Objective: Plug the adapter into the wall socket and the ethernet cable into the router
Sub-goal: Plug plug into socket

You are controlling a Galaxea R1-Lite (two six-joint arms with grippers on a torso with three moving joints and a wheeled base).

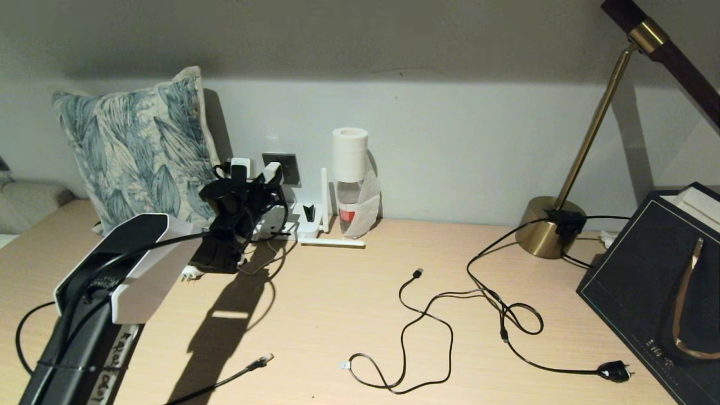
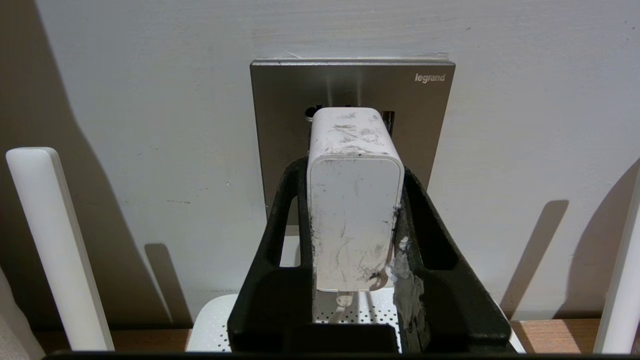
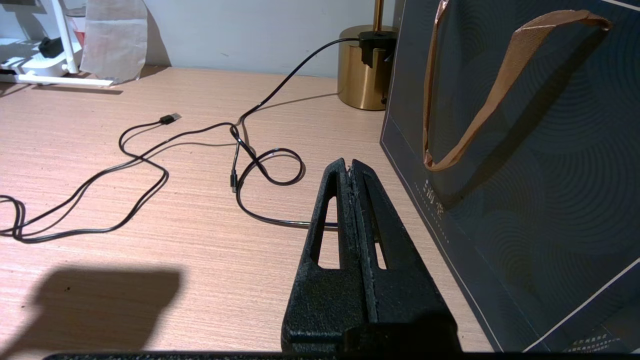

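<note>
In the left wrist view my left gripper [image 2: 354, 172] is shut on the scuffed white adapter [image 2: 355, 205]. Its far end sits against the grey wall socket [image 2: 425, 115], partly covering the dark holes, and the prongs are hidden. Its thin white cord [image 2: 344, 304] drops toward the white router [image 2: 215, 325] below, whose antennas [image 2: 55, 240] stand on either side. In the head view the left gripper [image 1: 259, 180] is at the wall socket [image 1: 289, 166]. The ethernet cable [image 1: 261, 360] lies on the desk's near left. My right gripper [image 3: 348, 167] is shut and empty, low over the desk beside a bag.
A black USB cable [image 1: 418, 273] and the lamp's black cord with plug [image 1: 614, 371] snake over the middle and right of the desk. A brass lamp base [image 1: 541, 228], a dark gift bag [image 1: 641, 275], a bottle [image 1: 349, 197] and a leaf-print pillow [image 1: 135, 152] stand around.
</note>
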